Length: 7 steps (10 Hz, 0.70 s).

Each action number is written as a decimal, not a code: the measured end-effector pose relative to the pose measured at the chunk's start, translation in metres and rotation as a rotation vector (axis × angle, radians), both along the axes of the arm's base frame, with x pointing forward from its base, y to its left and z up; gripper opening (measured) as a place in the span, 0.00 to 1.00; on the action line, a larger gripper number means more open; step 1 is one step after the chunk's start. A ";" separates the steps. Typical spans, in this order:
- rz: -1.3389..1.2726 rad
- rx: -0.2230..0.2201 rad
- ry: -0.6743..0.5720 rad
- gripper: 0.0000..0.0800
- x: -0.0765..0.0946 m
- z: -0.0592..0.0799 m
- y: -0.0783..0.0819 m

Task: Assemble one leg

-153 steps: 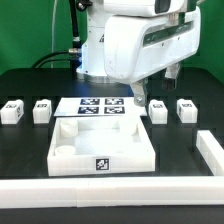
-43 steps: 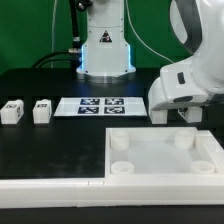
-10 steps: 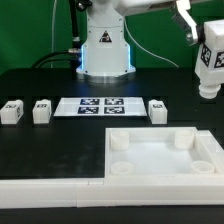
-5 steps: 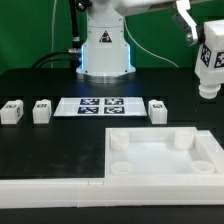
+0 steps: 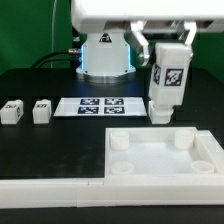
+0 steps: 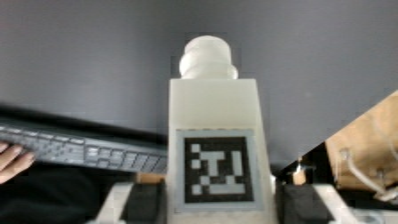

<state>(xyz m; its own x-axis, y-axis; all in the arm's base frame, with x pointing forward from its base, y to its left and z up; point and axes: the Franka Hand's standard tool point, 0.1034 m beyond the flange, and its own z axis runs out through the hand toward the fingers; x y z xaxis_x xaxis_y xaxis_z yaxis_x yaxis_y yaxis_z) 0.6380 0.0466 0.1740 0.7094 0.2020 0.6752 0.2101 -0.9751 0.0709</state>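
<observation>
My gripper (image 5: pixel 168 48) is shut on a leg (image 5: pixel 168 82), a white block with a square tag facing the exterior camera. It hangs tilted, with its round peg pointing down and toward the exterior camera, in the air just behind the far right corner of the white tray-like panel (image 5: pixel 150 175). In the wrist view the leg (image 6: pixel 215 110) stands between my fingers, with the gripper (image 6: pixel 217 205) clamped on its tagged end. Two more legs (image 5: pixel 12 110) (image 5: pixel 42 110) sit on the table at the exterior view's left. The leg that stood by the marker board's right end is hidden behind the held one.
The marker board (image 5: pixel 100 104) lies behind the panel. A white rail (image 5: pixel 50 186) runs along the table's front at the exterior view's left. The robot base (image 5: pixel 105 55) stands at the back. The panel has round sockets (image 5: pixel 120 142) in its corners.
The gripper with the leg has moved from the upper right edge toward the exterior view's left and lower. The leg now hangs tilted behind the panel's far right corner.
</observation>
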 end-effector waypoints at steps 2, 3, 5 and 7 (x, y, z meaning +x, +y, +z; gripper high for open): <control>0.039 0.024 0.065 0.36 -0.018 -0.033 0.010; 0.048 0.026 0.081 0.36 -0.024 -0.039 0.016; 0.065 0.036 0.112 0.36 -0.034 -0.048 0.032; 0.084 0.044 0.124 0.36 -0.039 -0.055 0.051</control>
<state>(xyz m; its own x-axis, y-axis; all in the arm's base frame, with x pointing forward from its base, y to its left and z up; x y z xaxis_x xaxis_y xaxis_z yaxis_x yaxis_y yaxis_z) 0.5989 0.0971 0.1189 0.7695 0.2362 0.5933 0.2957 -0.9553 -0.0031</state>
